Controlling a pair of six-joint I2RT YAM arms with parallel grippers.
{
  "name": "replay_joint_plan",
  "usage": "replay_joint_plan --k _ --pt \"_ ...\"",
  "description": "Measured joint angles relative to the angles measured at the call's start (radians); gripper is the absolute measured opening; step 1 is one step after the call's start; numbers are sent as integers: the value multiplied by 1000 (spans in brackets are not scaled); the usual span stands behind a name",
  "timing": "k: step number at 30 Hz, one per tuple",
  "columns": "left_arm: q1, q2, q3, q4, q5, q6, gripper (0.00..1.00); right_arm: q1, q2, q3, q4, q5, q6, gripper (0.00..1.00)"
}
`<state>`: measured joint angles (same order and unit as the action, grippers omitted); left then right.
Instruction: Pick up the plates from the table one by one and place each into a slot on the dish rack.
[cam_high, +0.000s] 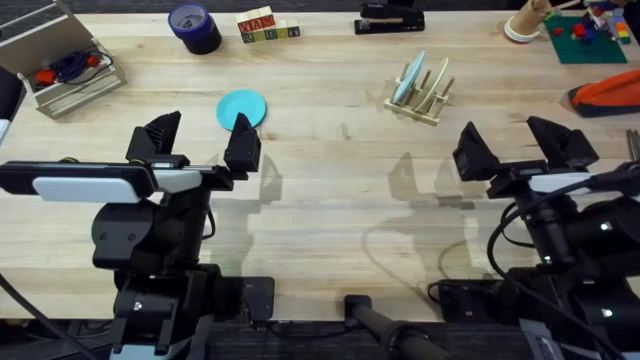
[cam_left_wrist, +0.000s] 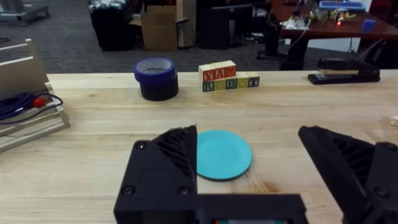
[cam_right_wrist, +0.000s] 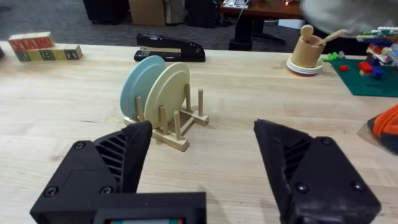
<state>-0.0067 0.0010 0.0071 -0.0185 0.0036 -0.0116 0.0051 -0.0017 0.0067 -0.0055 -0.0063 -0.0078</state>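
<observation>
A bright turquoise plate (cam_high: 241, 108) (cam_left_wrist: 222, 154) lies flat on the wooden table (cam_high: 330, 200), just beyond my left gripper (cam_high: 200, 142) (cam_left_wrist: 249, 140). That gripper is open and holds nothing, and its inner finger partly overlaps the plate's near edge in the overhead view. The pale wooden dish rack (cam_high: 424, 103) (cam_right_wrist: 180, 132) stands at the back right of centre. It holds a pale blue plate (cam_high: 407, 80) (cam_right_wrist: 138, 84) and a cream plate (cam_right_wrist: 169, 87) upright in neighbouring slots. My right gripper (cam_high: 515, 148) (cam_right_wrist: 204, 127) hovers open and empty in front of the rack.
A dark blue tape roll (cam_high: 195, 27), lettered blocks (cam_high: 266, 26) and a black stapler (cam_high: 390, 18) line the far edge. A wooden tray (cam_high: 62, 68) with cables sits far left. A wooden cup (cam_high: 526, 22), a green brick mat (cam_high: 590, 38) and an orange object (cam_high: 608, 92) sit far right.
</observation>
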Motion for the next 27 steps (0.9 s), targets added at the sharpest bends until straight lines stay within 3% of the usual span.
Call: replay_joint_plan --k 21,27 --pt "0 0 2 -7 -46 -1 993 -2 1 3 -6 3 0 993" --pt "3 45 67 -90 -79 -71 993 -2 56 104 -136 37 0 995"
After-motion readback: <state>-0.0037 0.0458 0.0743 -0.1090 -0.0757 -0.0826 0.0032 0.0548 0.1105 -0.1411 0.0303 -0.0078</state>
